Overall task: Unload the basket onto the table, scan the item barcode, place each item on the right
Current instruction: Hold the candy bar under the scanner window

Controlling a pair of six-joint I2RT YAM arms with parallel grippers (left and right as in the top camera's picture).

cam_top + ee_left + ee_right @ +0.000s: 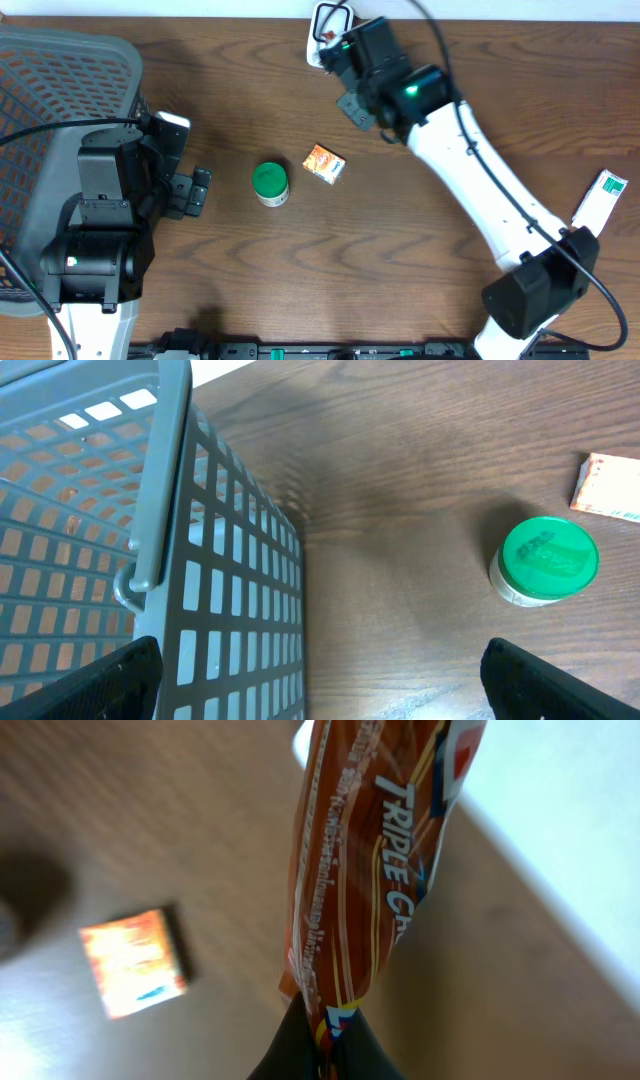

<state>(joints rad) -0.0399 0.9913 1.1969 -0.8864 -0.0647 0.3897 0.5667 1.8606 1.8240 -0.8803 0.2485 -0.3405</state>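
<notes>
Table first: big dark brown wood table [250, 290], both arms on it. Next biggest is the grey plastic basket w/ holes [110, 60], right beside the L pincer [199, 190], prob. so done things can drop in. L pincer is spread wide & holds nothing. It hangs high, facing the short white jar w/ a green lid [270, 183], which stands a bit in front of it. I think it's parked out of the way.

R arm reaches to the far edge. R pincer [322, 1045] is pressed together on the bottom end of a long shiny orange packet [370, 870], so the packet sticks out past the tips. That's the task's thing: in the R pincer, up off the table. Pinched by one end, most of the wrapper is free to show, prob. why it's held so. Close by the R pincer, at the table's edge, is a small white loop-shaped thing [330, 18], maybe the scanner; can't tell for sure. No barcode shows on the side we see, so the packet may need a turn.

Thin white & green pack [603, 195] lies well away from both pincers, by the R arm's base. Small orange card box [324, 163] lies flat betw. the two pincers, near the jar but not touching.
</notes>
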